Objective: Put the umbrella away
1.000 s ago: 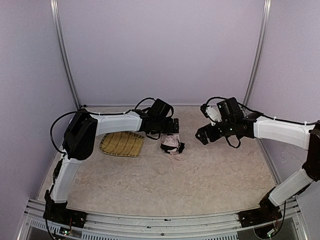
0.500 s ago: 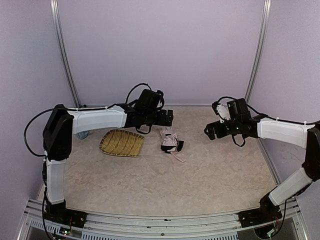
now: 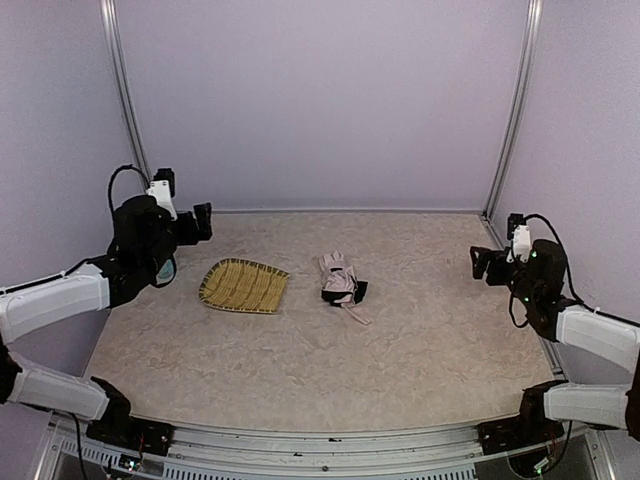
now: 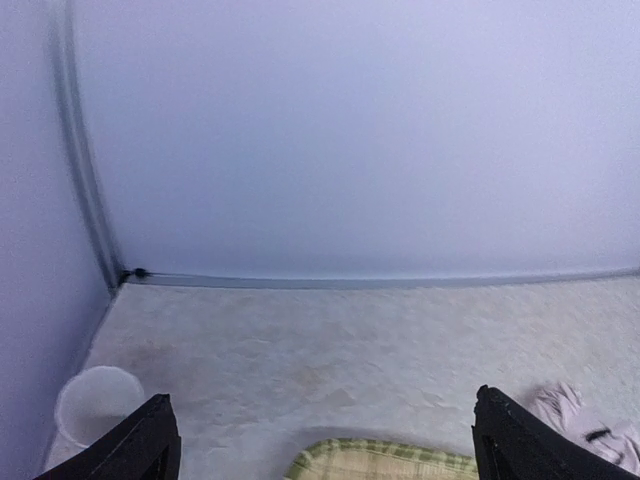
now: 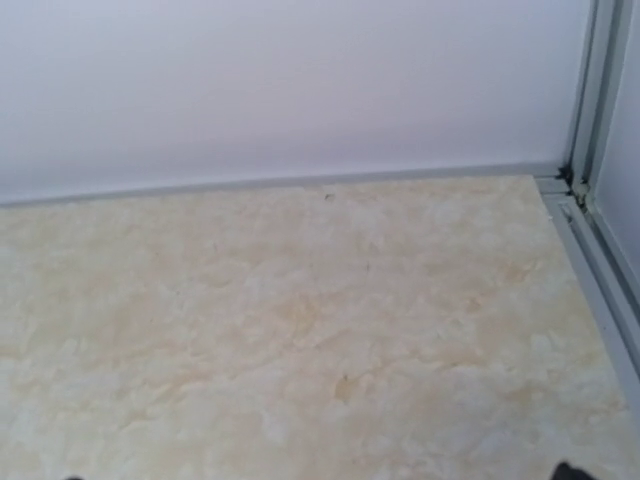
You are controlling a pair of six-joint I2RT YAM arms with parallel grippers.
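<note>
— Lavender walls [image 3: 320, 100] close the booth on three sides, and a beige marbled table [image 3: 400, 350] fills the floor. What about the hands?

— The left gripper [image 3: 201, 222] hangs over the left edge of the table with its jaws spread wide. Its own camera shows the two fingers far apart at the bottom of the frame. The right gripper [image 3: 481, 266] is at the right edge, just as wide. Its camera catches only dark fingertips in the bottom corners.

— And around them?

— A white cup [image 4: 95, 405] stands by the left wall, near the left arm. Further in lies a woven yellow mat [image 3: 245, 286]. Just to its right, not touching it, is the umbrella [image 3: 342, 285]. It is a folded pale pink bundle with a black handle, lying on the table well apart from both grippers.

— Do the wrist views add anything?

— The left one shows the cup plainly, while the top view mostly hides it behind the arm. It also catches the far edge of the mat and a scrap of pink fabric. The right one shows marbled table and the back right corner only. The whole umbrella, with its thin strap trailing toward the near side, appears in the top view alone.

— Anything in the cup or on the mat?

— I cannot tell what the cup holds. The mat's weave shows all across.
</note>
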